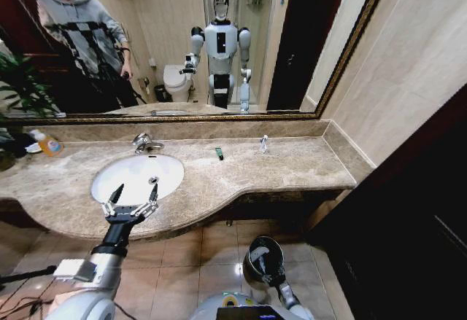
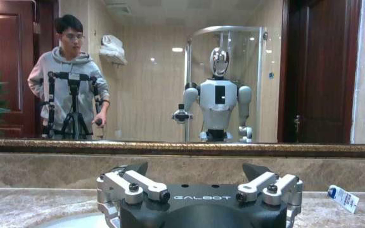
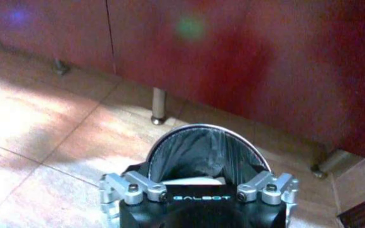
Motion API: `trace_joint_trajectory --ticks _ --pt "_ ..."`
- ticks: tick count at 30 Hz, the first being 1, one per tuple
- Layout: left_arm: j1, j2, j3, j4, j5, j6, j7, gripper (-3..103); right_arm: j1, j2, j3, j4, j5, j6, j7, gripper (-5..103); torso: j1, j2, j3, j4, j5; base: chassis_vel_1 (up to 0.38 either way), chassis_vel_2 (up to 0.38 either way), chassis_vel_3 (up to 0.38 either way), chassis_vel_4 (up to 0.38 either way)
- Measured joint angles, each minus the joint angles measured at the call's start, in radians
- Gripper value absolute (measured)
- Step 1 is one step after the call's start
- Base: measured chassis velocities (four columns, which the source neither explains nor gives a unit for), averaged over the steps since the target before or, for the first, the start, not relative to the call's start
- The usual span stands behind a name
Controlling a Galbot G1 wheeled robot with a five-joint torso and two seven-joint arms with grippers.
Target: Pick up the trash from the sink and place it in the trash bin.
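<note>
A bathroom vanity seen from the robot's head camera. A beige-brown marble counter [image 1: 292, 163] runs below a wide framed mirror [image 1: 255, 36]. Set into the counter toward the left is the sink [image 1: 135, 174], a white oval basin with a chrome faucet [image 1: 144, 143] at its back edge. The basin looks bare apart from its drain.

The left gripper [image 1: 130, 202] hovers over the near rim of the sink, its fingers spread wide with nothing between them. In the left wrist view the same gripper [image 2: 195, 178] shows both fingertips well apart.

On the counter, a tiny dark green packet [image 1: 219, 154] lies to the right of the sink, and farther right, near the back wall, is a small clear-white sachet [image 1: 263, 143]. A small white packet with blue print [image 2: 343, 198] lies on the marble in the left wrist view. A bottle of orange liquid [image 1: 48, 143] stands at the counter's far left.

The trash bin [image 1: 260, 256], round and dark with a shiny metal rim, sits on the tiled floor [image 1: 197, 262] below the counter. The right gripper [image 1: 271, 276] is lowered at the bin's mouth. In the right wrist view it [image 3: 195, 183] hangs right over the lined bin [image 3: 201, 142], its fingers wide open, with a white piece of trash [image 3: 192, 181] lying inside the bin, not held.
</note>
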Motion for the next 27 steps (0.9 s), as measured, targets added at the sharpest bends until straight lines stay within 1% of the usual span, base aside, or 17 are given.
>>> trace_joint_trajectory --ticks 1,3,5,6,7,8,11,12,14,16,17,20,21,22,24,26,27 --pt "0.0 0.0 0.0 0.0 0.0 0.0 0.0 100 -0.017 0.0 0.01 0.031 0.005 0.0 -0.006 97 0.0 0.0 0.0 0.0 0.0 0.0 0.0 0.0 0.0" --pt "0.0 0.0 0.0 0.0 0.0 0.0 0.0 100 -0.037 -0.001 0.017 0.073 0.017 0.0 -0.007 99 0.0 0.0 0.0 0.0 0.0001 0.0 0.0 0.0 0.0" --pt "0.0 0.0 0.0 0.0 0.0 0.0 0.0 100 -0.05 -0.003 0.021 0.106 0.026 -0.003 -0.007 100 0.0 0.0 0.0 0.0 0.0002 0.0 0.0 0.0 0.0" --pt "0.0 0.0 0.0 0.0 0.0 0.0 0.0 100 -0.085 -0.005 0.036 0.199 0.053 -0.022 -0.004 100 0.0 0.0 0.0 0.0 0.0001 0.0 0.0 0.0 0.0" --pt "0.0 0.0 0.0 0.0 0.0 0.0 0.0 100 -0.102 -0.006 0.044 0.245 0.065 -0.033 -0.001 100 0.0 0.0 0.0 0.0001 0.0 0.0 0.0 0.0 0.0" --pt "0.0 0.0 0.0 0.0 0.0 0.0 0.0 100 -0.102 -0.006 0.044 0.245 0.065 -0.033 -0.001 100 0.0 0.0 0.0 0.0001 0.0 0.0 0.0 0.0 0.0" --pt "0.0 0.0 0.0 0.0 0.0 0.0 0.0 100 -0.202 0.0 0.116 0.491 0.077 -0.087 0.04 100 0.0 0.0 0.0 0.0001 -0.0001 0.0 0.0 0.0 0.0" --pt "0.0 0.0 0.0 0.0 0.0 0.0 0.0 100 -0.202 0.0 0.116 0.491 0.077 -0.087 0.04 100 0.0 0.0 0.0 0.0001 -0.0001 0.0 0.0 0.0 0.0" --pt "0.0 0.0 0.0 0.0 0.0 0.0 0.0 100 -0.265 0.01 0.157 0.613 0.075 -0.109 0.054 100 0.0 0.0 0.0 0.0001 0.0 0.0 0.0 0.0 0.0" --pt "0.0 0.0 0.0 0.0 0.0 0.0 0.0 100 -0.282 0.014 0.167 0.643 0.075 -0.115 0.056 100 0.0 0.0 0.0 0.0001 0.0 0.0 0.0 0.0 0.0" --pt "0.0 0.0 0.0 0.0 0.0 0.0 0.0 100 -0.35 0.035 0.205 0.758 0.075 -0.135 0.058 100 0.0 0.0 0.0 0.0 0.0001 0.0 0.0 0.0 0.0" --pt "0.0 0.0 0.0 0.0 0.0 0.0 0.0 100 -0.439 0.077 0.248 0.931 0.071 -0.161 0.048 100 0.0 0.0 0.0 -0.0002 -0.0003 0.0 0.0 0.0 0.0" --pt "0.0 0.0 0.0 0.0 0.0 0.0 0.0 100 -0.462 0.087 0.251 0.988 0.071 -0.167 0.044 100 0.0 0.0 0.0 -0.0002 -0.0002 0.0 0.0 0.0 0.0" --pt "0.0 0.0 0.0 0.0 0.0 0.0 0.0 100 -0.462 0.087 0.251 0.988 0.071 -0.167 0.044 100 0.0 0.0 0.0 -0.0002 -0.0002 0.0 0.0 0.0 0.0" --pt "0.0 0.0 0.0 0.0 0.0 0.0 0.0 100 -0.487 0.086 0.239 1.063 0.073 -0.175 0.046 100 0.0 0.0 0.0 -0.0001 -0.0004 0.0 0.0 0.0 0.0" --pt "0.0 0.0 0.0 0.0 0.0 0.0 0.0 100 -0.495 0.074 0.217 1.106 0.091 -0.186 0.05 100 0.0 0.0 0.0 -0.0001 -0.0001 0.0 0.0 0.0 0.0" --pt "0.0 0.0 0.0 0.0 0.0 0.0 0.0 100 -0.494 0.064 0.202 1.127 0.119 -0.201 0.052 100 0.0 0.0 0.0 -0.0001 -0.0002 0.0 0.0 0.0 0.0"
